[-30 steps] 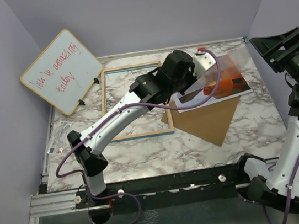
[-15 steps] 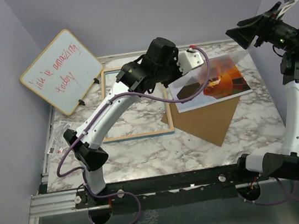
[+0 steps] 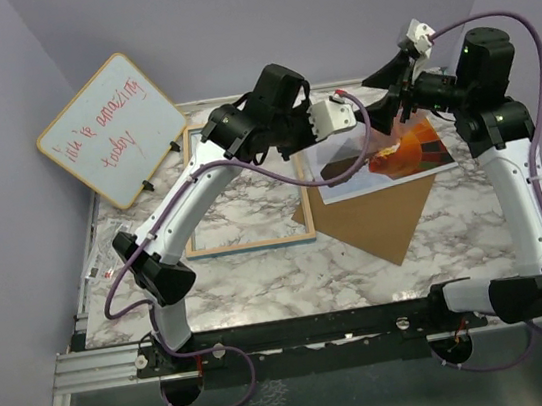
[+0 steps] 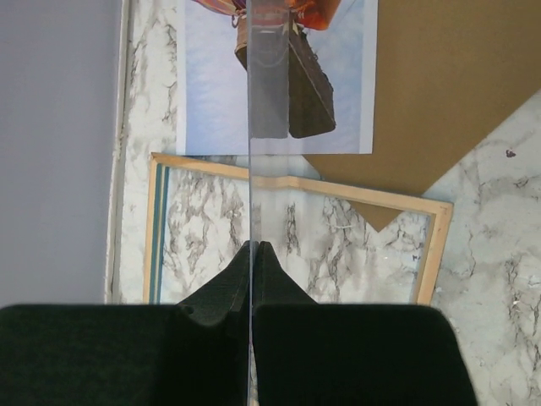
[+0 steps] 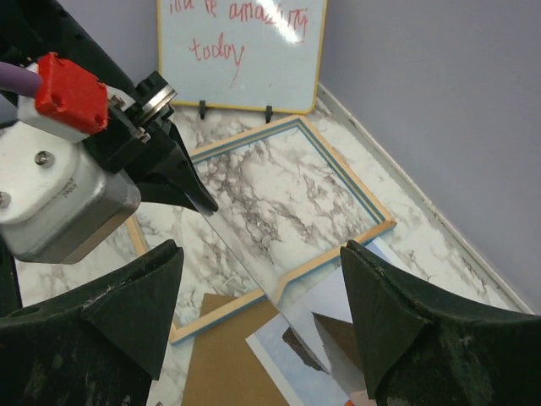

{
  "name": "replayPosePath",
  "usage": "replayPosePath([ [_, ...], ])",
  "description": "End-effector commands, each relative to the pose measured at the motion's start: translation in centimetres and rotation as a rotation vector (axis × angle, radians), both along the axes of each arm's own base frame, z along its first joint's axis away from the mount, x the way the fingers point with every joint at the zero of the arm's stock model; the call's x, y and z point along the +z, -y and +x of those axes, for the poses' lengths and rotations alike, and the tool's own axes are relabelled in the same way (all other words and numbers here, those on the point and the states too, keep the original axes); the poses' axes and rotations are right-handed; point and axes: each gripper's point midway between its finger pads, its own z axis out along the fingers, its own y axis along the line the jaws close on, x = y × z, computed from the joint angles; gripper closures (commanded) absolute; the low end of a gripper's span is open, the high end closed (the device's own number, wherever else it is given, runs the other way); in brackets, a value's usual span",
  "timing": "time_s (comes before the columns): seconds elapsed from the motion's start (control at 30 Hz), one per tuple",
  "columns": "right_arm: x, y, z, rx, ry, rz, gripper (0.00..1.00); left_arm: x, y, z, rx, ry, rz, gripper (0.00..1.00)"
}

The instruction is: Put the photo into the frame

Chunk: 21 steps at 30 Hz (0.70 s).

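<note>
Photo [image 3: 428, 157] lies lengthwise, pointing toward frame [image 3: 249, 244].

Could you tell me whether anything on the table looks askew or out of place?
The brown backing board lies skewed, one corner crossing the frame's side rail; the photo rests crookedly on it, outside the frame.

the frame [image 3: 247, 246] has bare marble in its opening, save where a corner of the backing board [image 3: 374, 219] pokes in under the right rail. the left arm [image 3: 198, 188] slants above it, and the left gripper [image 4: 252, 254] pinches a clear pane [image 4: 267, 93] on edge, a thin wall reaching over the photo [image 3: 386, 161]. the right gripper [image 5: 260, 249], jaws wide, hangs at the pane's far end. the whiteboard [image 3: 109, 130] blocks the back left corner. the front of the table [image 3: 261, 275] is free.
</note>
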Motion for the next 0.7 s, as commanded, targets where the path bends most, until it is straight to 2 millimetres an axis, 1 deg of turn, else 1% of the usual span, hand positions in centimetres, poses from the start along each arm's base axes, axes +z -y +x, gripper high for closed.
replayPosePath([
  [0.0, -3.4, 0.1, 0.4, -0.035, 0.005, -0.155, 0.20, 1.0, 0.0, -1.8, -0.089, -0.001, -0.013, 1.00],
  [0.1, -5.2, 0.1, 0.4, -0.038, 0.005, -0.250, 0.20, 0.8, -0.6, -2.4, -0.108, 0.004, 0.006, 1.00],
  [0.17, -5.8, 0.3, 0.5, -0.042, 0.006, -0.276, 0.21, 0.5, -1.3, -2.8, -0.118, 0.012, 0.026, 1.00],
  [0.27, -6.3, 0.2, 0.2, -0.013, -0.005, -0.289, 0.21, 0.2, -1.8, -3.2, -0.148, 0.035, 0.047, 1.00],
  [0.4, -6.3, -0.7, -1.3, 0.062, -0.029, -0.263, 0.22, 0.5, -2.0, -2.7, -0.131, 0.068, 0.040, 1.00],
  [0.67, -8.1, -1.8, -2.5, 0.132, -0.105, -0.248, 0.21, 0.9, -1.8, -2.8, -0.143, 0.079, 0.025, 1.00],
])
